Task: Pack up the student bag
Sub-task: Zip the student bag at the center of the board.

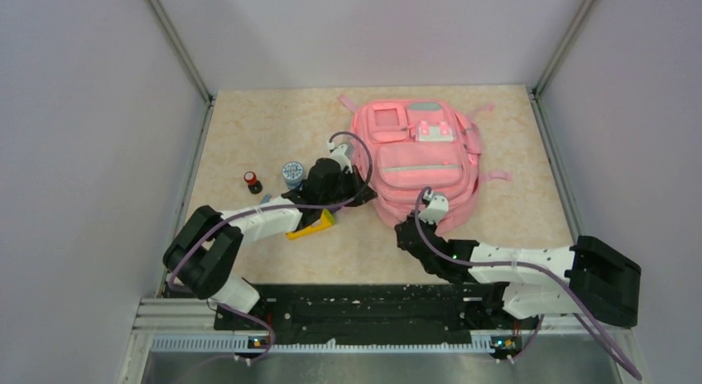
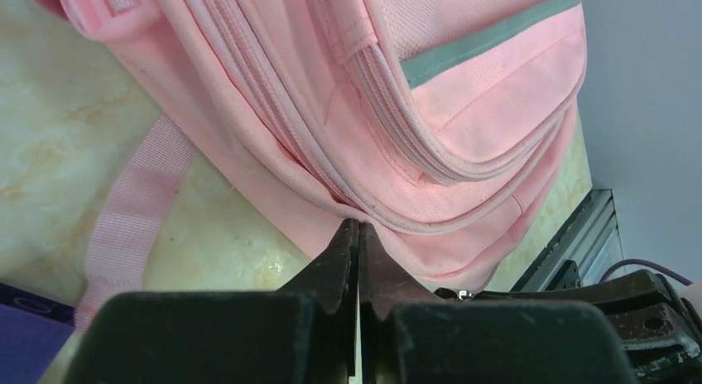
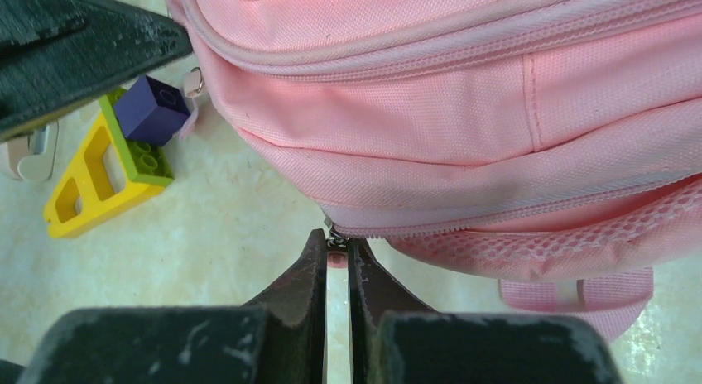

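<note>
Pink student bag [image 3: 463, 127] against right tool [image 3: 335, 250]

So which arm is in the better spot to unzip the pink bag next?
Right, probably. The right gripper is shut on the little metal zipper pull at the end of a zip on the student bag. The left gripper is shut against plain fabric, with no pull between its tips.
</note>
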